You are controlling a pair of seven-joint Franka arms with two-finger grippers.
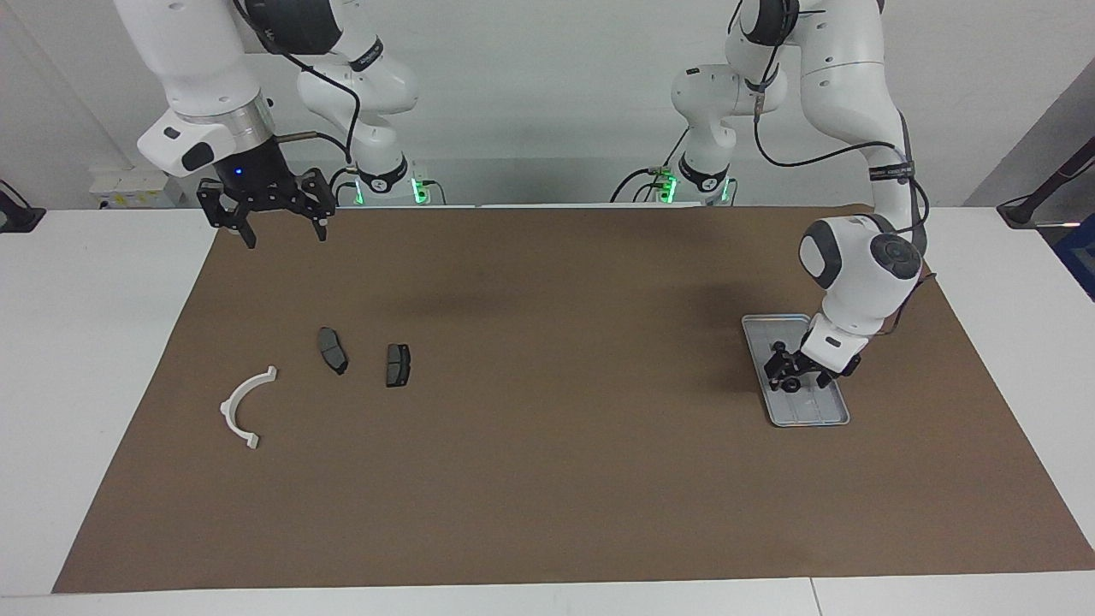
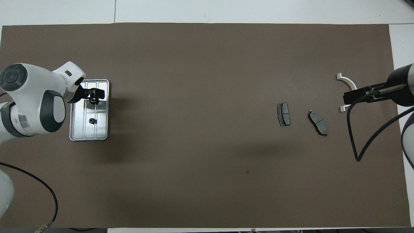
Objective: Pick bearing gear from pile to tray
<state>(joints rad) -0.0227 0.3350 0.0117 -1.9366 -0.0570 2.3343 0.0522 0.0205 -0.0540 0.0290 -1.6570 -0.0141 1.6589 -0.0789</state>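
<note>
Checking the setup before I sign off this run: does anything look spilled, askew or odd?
Nothing stands out. Two small black round pieces lie inside the tray, one right under the left gripper. The two brake pads and the white bracket lie flat and apart on the brown mat, undamaged.

No readable text, labels, brands, numbers or signs anywhere.

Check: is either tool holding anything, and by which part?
Right tool open, empty. Left tool low over tray, black piece right under it; open, not holding it.
</note>
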